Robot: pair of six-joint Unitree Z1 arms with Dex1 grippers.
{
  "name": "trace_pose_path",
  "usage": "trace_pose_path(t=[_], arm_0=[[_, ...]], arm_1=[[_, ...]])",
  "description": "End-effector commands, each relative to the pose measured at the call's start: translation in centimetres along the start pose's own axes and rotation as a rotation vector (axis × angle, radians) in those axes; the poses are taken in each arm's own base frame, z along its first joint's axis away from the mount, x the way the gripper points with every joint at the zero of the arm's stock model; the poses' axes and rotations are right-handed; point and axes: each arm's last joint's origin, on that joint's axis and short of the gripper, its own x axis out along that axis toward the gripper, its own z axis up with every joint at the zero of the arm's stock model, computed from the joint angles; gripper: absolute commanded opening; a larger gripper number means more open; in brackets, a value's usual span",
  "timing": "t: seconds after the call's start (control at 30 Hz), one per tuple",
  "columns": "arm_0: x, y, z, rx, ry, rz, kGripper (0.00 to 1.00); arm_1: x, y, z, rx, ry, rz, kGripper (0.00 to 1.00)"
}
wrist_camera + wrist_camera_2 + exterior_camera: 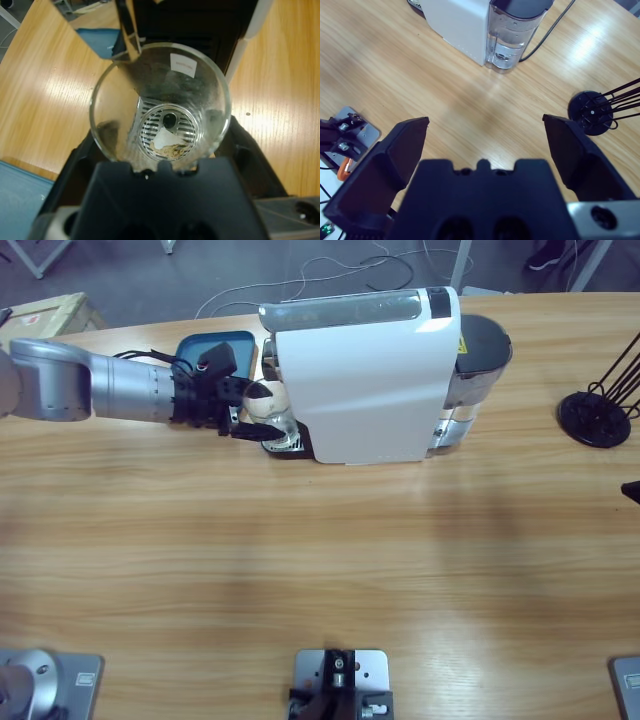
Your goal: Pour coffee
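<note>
A clear glass tumbler (160, 75) stands on the metal drip grille (150, 131) of the white coffee machine (365, 380), under its spout. At its bottom lies a torn white and brown remnant of a label. My left gripper (162, 131) comes in from the left and is shut on the tumbler (281, 426), one black jaw on each side of it; in the high view this gripper (266, 414) is against the machine's front. My right gripper (485, 125) hangs open over bare table, away from the machine, with nothing between its jaws.
A blue tray (205, 345) lies behind the left gripper. The machine's water tank (510, 35) faces the right gripper, with a black cable beside it. A black wire stand (597, 418) sits at the far right. A cardboard box (40, 312) is at the back left.
</note>
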Motion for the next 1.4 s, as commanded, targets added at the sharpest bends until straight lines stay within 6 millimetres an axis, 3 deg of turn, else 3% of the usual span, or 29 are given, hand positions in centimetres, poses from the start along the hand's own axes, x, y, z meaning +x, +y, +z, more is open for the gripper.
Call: trace_pose_path(t=[0.03,0.13,0.2,0.3,0.4,0.47,0.5,0.57,0.6,0.67,0.83,0.97,1.23,1.4], arm_0=[[1.1,-0.7,-1.7,-0.03,0.046,-0.038,0.982],[-0.8,-0.8,-1.9,-0.044,0.026,-0.019,0.982],[-3.3,-1.3,-1.9,-0.073,-0.002,0.007,0.982],[-7.4,-3.5,-1.6,-0.098,-0.018,0.072,0.982],[-11.8,-6.3,-0.2,-0.17,0.025,0.28,0.992],[-13.0,-7.6,0.7,-0.296,0.068,0.328,0.991],[-13.4,-8.3,0.8,-0.35,0.115,0.335,0.991],[-13.6,-9.2,0.8,-0.433,0.145,0.319,0.988],[-13.7,-9.8,1.1,-0.441,0.144,0.303,0.987],[-13.6,-10.5,1.9,-0.434,0.125,0.273,0.979],[-13.6,-10.3,3.1,-0.418,0.092,0.273,0.976],[-13.4,-10.4,2.9,-0.413,0.08,0.261,0.987],[-12.7,-10.1,2.6,-0.418,0.098,0.268,0.987],[-12.4,-10.0,2.5,-0.421,0.107,0.263,0.987]], arm_1=[[1.0,0.4,0.0,-0.022,0.03,-0.007,1.0],[1.1,0.5,0.1,-0.022,0.031,-0.005,1.0],[1.2,0.6,0.3,-0.019,0.021,-0.001,1.0],[1.1,0.8,1.5,-0.008,-0.012,0.001,1.0],[1.3,0.8,4.8,0.044,-0.043,-0.052,1.0],[2.0,0.1,8.1,0.094,-0.056,-0.101,0.982],[2.6,-0.3,9.8,0.116,-0.059,-0.114,0.919],[4.5,-1.6,13.6,0.167,-0.018,-0.102,0.585],[5.4,-2.1,15.0,0.183,0.004,-0.096,0.53],[7.5,-2.8,17.3,0.187,0.013,-0.094,0.0],[13.9,-2.5,20.8,0.111,0.148,-0.125,0.0],[17.2,-2.1,21.9,0.099,0.228,-0.08,0.0],[20.2,-2.2,22.0,0.1,0.301,-0.067,0.0],[20.3,-2.6,21.9,0.103,0.311,-0.081,0.0]])
